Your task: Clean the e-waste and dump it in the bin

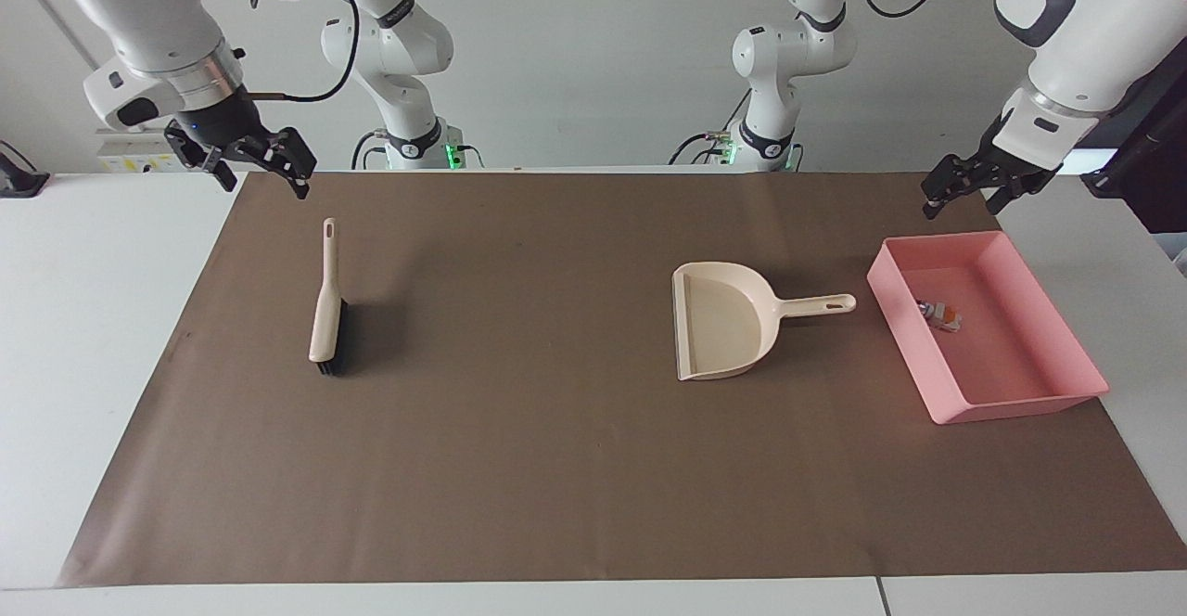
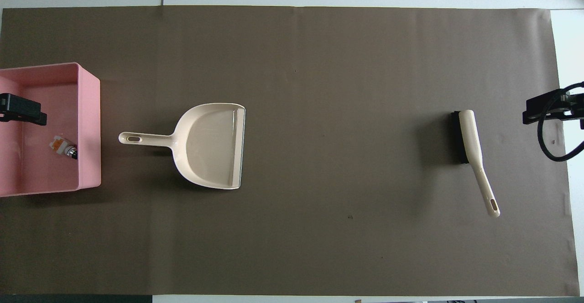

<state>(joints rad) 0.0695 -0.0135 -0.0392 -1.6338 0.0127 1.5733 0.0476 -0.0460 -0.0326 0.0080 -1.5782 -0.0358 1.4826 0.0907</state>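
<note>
Both bits of e-waste [image 1: 939,314] lie inside the bin [image 1: 1066,336], beside the dustpan [image 1: 723,319]. The left tool [image 1: 960,191] hangs open and empty above the bin's wall nearest the dustpan; dropping carelessly, it could clip that wall and spill the bits. The right tool [image 1: 250,161] waits open, well apart from the bin, above the brush [image 1: 325,305].

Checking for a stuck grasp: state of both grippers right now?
Left gripper: open, empty, raised near the pink bin.
Right gripper: open, empty, raised near the brush.

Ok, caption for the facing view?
E-waste lies in the pink bin; dustpan and brush rest on the mat, both grippers raised.
</note>
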